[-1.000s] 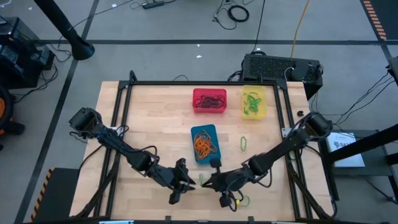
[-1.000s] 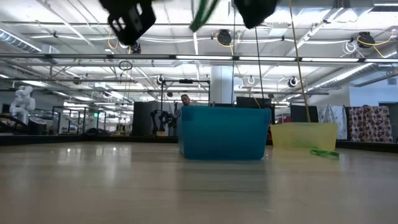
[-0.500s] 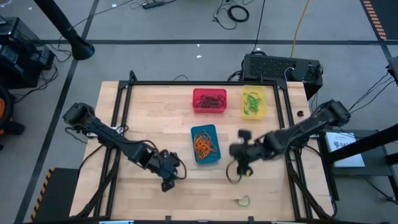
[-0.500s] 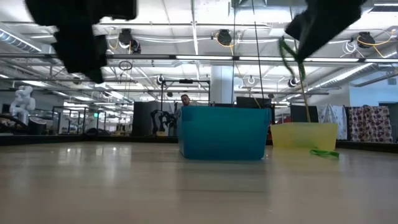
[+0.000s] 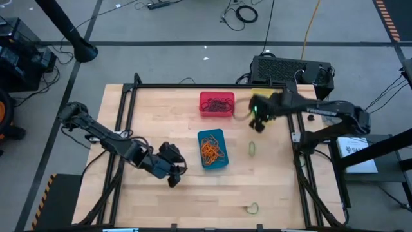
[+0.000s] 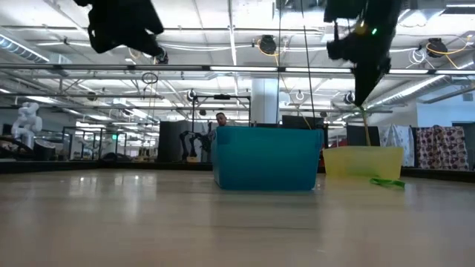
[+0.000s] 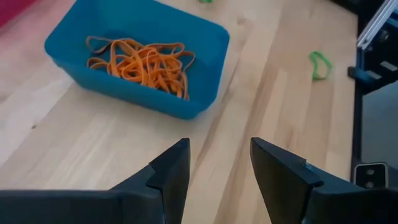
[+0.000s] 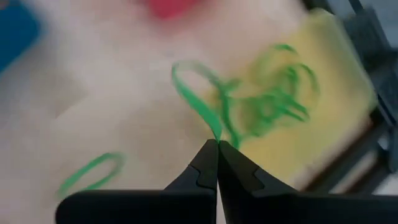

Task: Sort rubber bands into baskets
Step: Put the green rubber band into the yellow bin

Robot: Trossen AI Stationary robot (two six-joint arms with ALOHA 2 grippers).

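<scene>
My right gripper (image 5: 259, 124) is shut on a green rubber band (image 8: 191, 87) and hangs above the near left corner of the yellow basket (image 5: 260, 95), which holds a tangle of green bands (image 8: 273, 106). My left gripper (image 5: 172, 170) stands open with nothing in it, off the table, left of the blue basket (image 5: 213, 149) full of orange bands (image 7: 143, 62). The red basket (image 5: 217, 104) holds dark bands. Two green bands lie flat on the table, one (image 5: 252, 147) right of the blue basket and one (image 5: 251, 208) near the front edge. My right gripper pinches one end of the green band's loop (image 8: 214, 132) between its two fingertips, coming from above and pointing steeply down. The rest of the loop hangs free below the fingers (image 6: 365, 122), clear of the table and of the basket.
A black frame (image 5: 193, 86) runs around the wooden table top. A dark box with cables (image 5: 290, 69) sits behind the yellow basket. Bare wood lies left of the baskets and along the near edge.
My right gripper has swung from the table's near edge up toward the far right, to the yellow basket, tipping steeply downward and carrying the green band clear of the table. My left gripper has drawn back from the near middle toward the left and risen a little.
</scene>
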